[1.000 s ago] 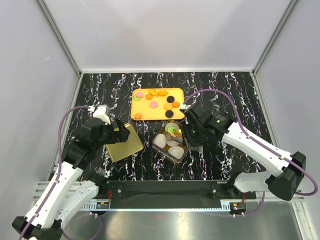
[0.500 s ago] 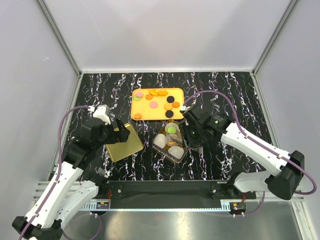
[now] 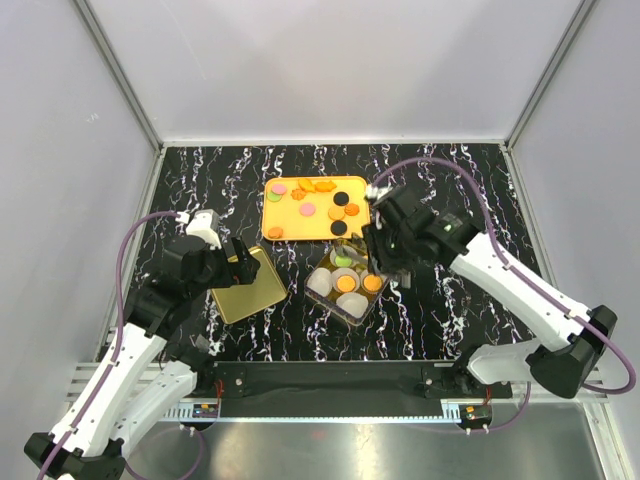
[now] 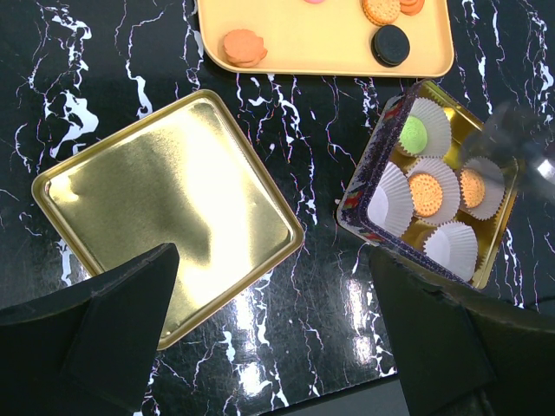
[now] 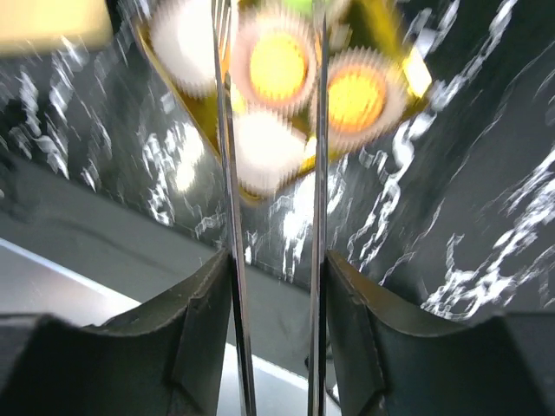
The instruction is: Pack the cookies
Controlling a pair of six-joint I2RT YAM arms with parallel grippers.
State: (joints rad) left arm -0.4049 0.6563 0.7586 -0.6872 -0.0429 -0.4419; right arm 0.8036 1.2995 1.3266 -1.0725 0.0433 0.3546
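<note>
Several cookies, such as a black one (image 3: 340, 198) and a pink one (image 3: 307, 209), lie on the orange tray (image 3: 320, 222). The open gold box (image 3: 327, 297) holds white paper cups with two orange cookies (image 3: 346, 283) and a green one (image 3: 343, 262) in them. They also show in the left wrist view (image 4: 426, 192) and the right wrist view (image 5: 277, 65). My right gripper (image 3: 385, 245) (image 5: 276, 260) is shut on thin metal tongs (image 5: 227, 173), above the box's far right side. The tongs carry nothing. My left gripper (image 3: 235, 262) (image 4: 273, 260) is open and empty.
The gold lid (image 3: 245, 287) (image 4: 165, 208) lies flat on the table left of the box, under my left gripper. The orange tray (image 4: 329, 43) sits behind both. White walls close in the black marbled table (image 3: 450, 180).
My right gripper with the tongs has lifted off the box and moved back toward the tray's right end, uncovering two orange cookies in cups. The left arm has not moved.
</note>
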